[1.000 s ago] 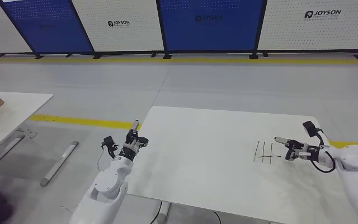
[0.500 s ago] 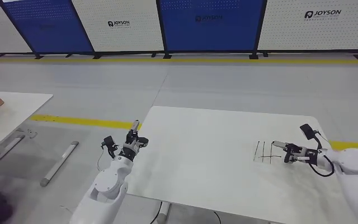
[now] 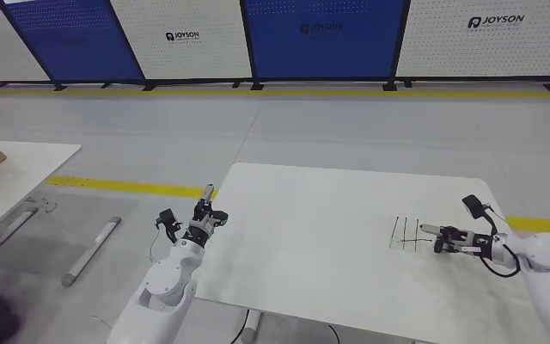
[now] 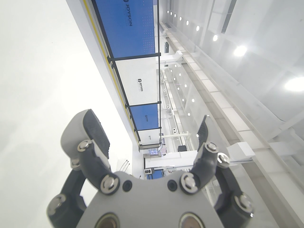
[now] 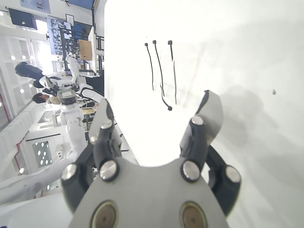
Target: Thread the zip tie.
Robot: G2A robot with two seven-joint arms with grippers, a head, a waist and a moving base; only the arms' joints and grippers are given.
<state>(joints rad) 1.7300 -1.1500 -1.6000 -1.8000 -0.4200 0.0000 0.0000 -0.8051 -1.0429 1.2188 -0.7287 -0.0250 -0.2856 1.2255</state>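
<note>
Several black zip ties (image 5: 161, 72) lie side by side on the white table (image 3: 326, 224), near its right end; in the top view the zip ties (image 3: 407, 233) look like thin dark lines. One tie lies across the others, its head (image 5: 169, 108) closest to my right gripper (image 5: 156, 99). That right gripper (image 3: 427, 230) is open and empty, low over the table just right of the ties. My left gripper (image 4: 146, 116) is open and empty. The left gripper (image 3: 207, 196) is held about level at the table's left edge, far from the ties.
A small dark speck (image 5: 273, 92) sits on the table beside the right gripper. Off the left edge, a grey tube (image 3: 90, 251) lies on the floor near a second white table (image 3: 26, 168). Bare tabletop spans the space between the arms.
My right gripper has drifted a little toward the table's front edge and lower, staying just right of the zip ties. The left arm has not moved.
</note>
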